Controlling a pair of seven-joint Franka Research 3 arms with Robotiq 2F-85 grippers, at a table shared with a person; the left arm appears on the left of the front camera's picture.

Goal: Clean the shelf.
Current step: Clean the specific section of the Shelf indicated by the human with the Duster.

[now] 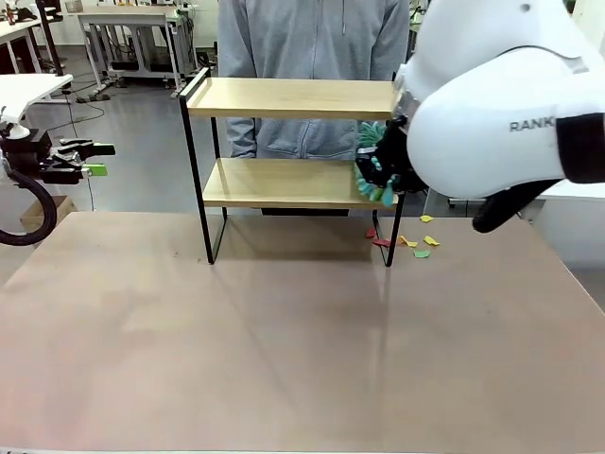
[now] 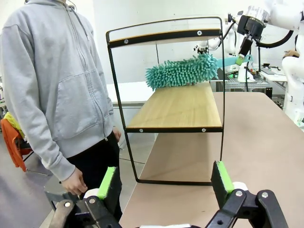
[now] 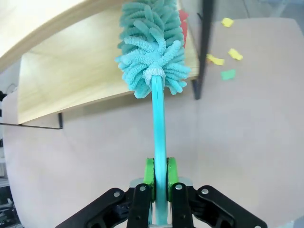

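The right gripper (image 3: pixel 160 172) is closed tight on the thin turquoise handle of a duster (image 3: pixel 151 52), with the handle standing straight between the two green pads. From there the handle runs forward to the fluffy head, which lies over the right end of the lower board of the shelf (image 1: pixel 284 98). In the left wrist view the head seems to touch the board, but I cannot say this for sure.

The shelf stands on the tabletop (image 1: pixel 284 359) at its far side, in the middle, just in front of a person (image 1: pixel 312 47) in a grey hoodie. Some coloured paper scraps (image 1: pixel 416 244) lie on the tabletop just beside the right front leg of the shelf. The left gripper (image 1: pixel 90 159) hangs off the left side of the tabletop, wide open and empty.

I think the step in hand is wiping the lower board. To do it well, the head should lie flat and low on the wood, with light pressure only, because the shelf looks light and could slide or tip. The stroke should go along the whole board in one line and push the dirt out over an open edge. The handle passes close to the black post, so the wrist must stay clear of the frame.
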